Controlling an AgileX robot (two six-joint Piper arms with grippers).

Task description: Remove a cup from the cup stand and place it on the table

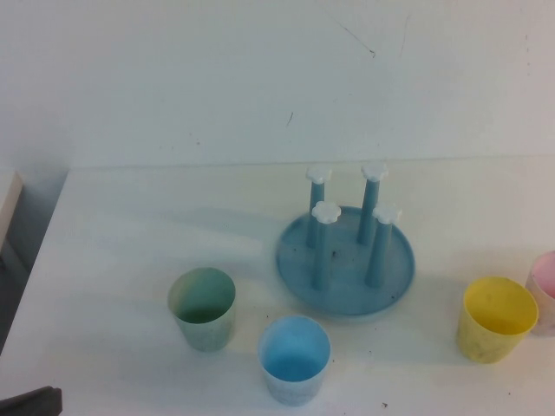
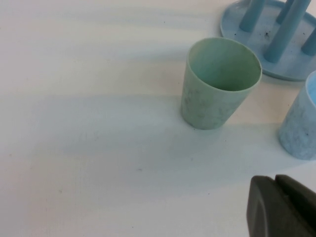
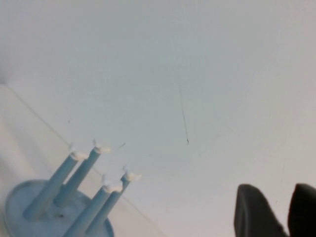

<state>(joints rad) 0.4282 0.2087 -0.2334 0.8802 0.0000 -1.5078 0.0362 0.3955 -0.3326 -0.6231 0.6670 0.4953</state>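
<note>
The yellow cup [image 1: 497, 317] stands upright on the white table [image 1: 130, 234] at the front right, apart from the blue cup stand [image 1: 295, 260]. All four white-capped pegs [image 1: 326, 212] of the stand are bare. My left gripper [image 2: 275, 178] is shut and empty, raised well above the table near the green cup [image 2: 219, 84]. In the high view only a dark part of the left arm [image 1: 30, 403] shows, at the front left corner. My right gripper [image 3: 276, 190] is open with nothing between its fingers. It is raised and faces the wall, with the cup stand [image 3: 29, 202] below it.
A green cup [image 1: 202, 308] and a light blue cup [image 1: 295, 358] stand upright in front of the stand. A pink cup [image 1: 546, 290] sits at the right edge beside the yellow one. The table's left edge [image 1: 39, 251] drops off beside a wooden piece.
</note>
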